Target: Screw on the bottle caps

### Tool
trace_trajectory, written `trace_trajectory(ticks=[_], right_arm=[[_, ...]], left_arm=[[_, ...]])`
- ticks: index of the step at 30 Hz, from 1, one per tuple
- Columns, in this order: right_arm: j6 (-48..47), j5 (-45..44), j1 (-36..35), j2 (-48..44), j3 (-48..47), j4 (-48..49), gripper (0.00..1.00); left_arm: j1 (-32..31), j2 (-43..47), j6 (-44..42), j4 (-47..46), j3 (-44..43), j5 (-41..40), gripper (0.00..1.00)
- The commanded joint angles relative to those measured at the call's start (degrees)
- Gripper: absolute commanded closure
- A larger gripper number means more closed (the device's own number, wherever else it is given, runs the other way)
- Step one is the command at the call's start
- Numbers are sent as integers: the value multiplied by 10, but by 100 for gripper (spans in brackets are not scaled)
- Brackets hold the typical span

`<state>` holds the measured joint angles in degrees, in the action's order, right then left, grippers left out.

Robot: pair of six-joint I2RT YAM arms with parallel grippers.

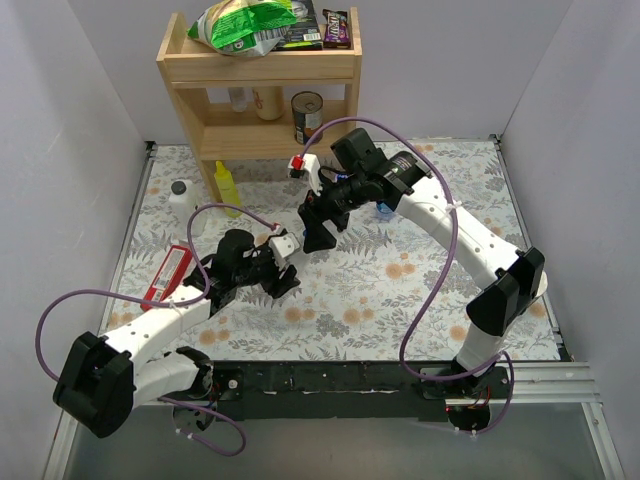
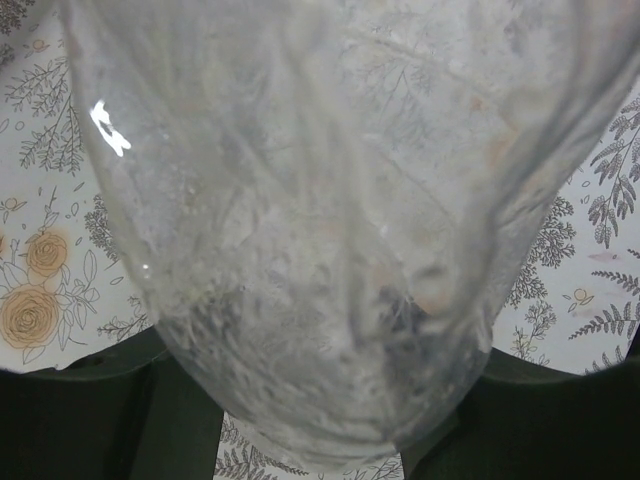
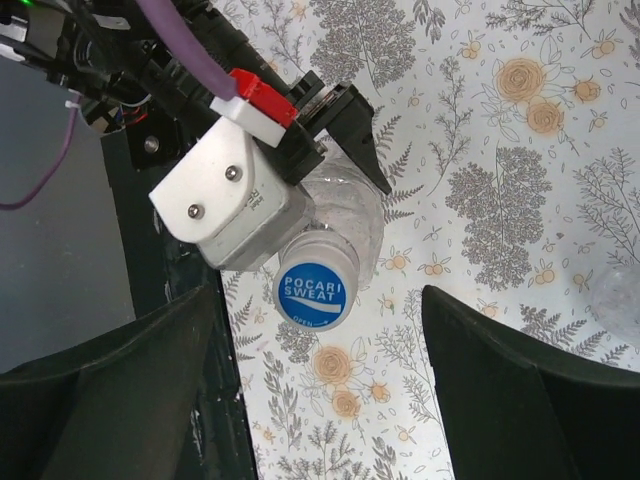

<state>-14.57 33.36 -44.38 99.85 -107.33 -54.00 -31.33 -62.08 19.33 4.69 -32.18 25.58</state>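
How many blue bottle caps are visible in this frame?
1 for certain: the blue cap sits on the clear bottle held by the left gripper. A blue speck beside the right arm may be another; others may be hidden.

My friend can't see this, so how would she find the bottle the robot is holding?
Find the wooden shelf at the back of the flowery table, then come forward to the left gripper. It grips a clear bottle. Unlike the white bottle and yellow bottle by the shelf, its blue cap reads POCARI SWEAT.
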Motion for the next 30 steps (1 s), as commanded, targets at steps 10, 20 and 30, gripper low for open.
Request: trace_trajectory(ticks=[10, 20, 30], right_arm=[[-258, 34, 20, -106, 40, -20, 2], [-441, 116, -20, -56, -24, -126, 2], [-477, 70, -55, -58, -4, -134, 2]], left_arm=[[-1, 34, -39, -9, 10, 143, 100], [-1, -21, -65, 74, -53, 213, 100], [0, -36, -29, 74, -75, 218, 100]])
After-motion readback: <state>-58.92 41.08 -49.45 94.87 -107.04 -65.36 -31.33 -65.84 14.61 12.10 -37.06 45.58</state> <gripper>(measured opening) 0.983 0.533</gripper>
